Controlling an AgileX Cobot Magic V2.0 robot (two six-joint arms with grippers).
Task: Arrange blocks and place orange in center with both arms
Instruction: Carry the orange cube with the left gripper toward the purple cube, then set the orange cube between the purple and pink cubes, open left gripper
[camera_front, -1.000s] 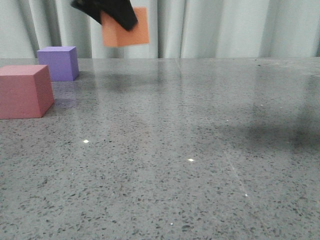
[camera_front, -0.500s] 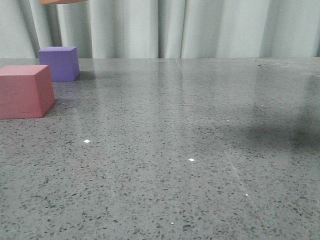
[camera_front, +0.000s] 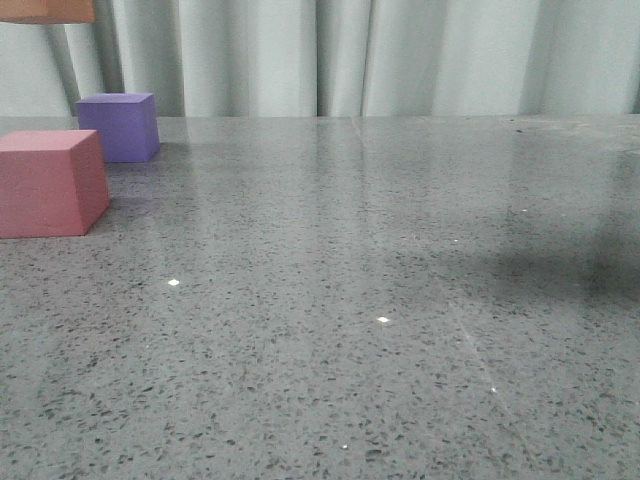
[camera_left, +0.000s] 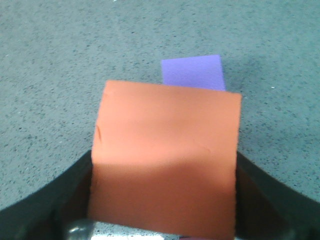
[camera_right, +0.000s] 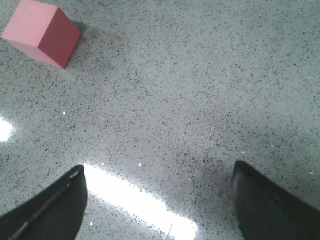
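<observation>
My left gripper (camera_left: 165, 167) is shut on the orange cube (camera_left: 165, 155), which fills the gap between its black fingers (camera_left: 67, 195). In the front view only the orange cube's lower edge (camera_front: 45, 10) shows, high at the top left corner, and the gripper itself is out of frame. The purple cube (camera_front: 120, 127) rests at the far left of the table, seen from above (camera_left: 192, 72) just beyond the held orange cube. The pink-red cube (camera_front: 50, 183) sits nearer, in front of the purple one. My right gripper (camera_right: 157, 170) hangs open over bare table, with the pink-red cube (camera_right: 42, 32) far from it.
The grey speckled tabletop (camera_front: 380, 300) stretches to the right of the two resting cubes. A pale curtain (camera_front: 400, 55) hangs behind the table's far edge. Bright light glare lies on the tabletop under the right gripper.
The orange cube, held in the left gripper, has risen and moved left, from above the table's back to the top left corner. The purple and pink-red cubes have stayed put.
</observation>
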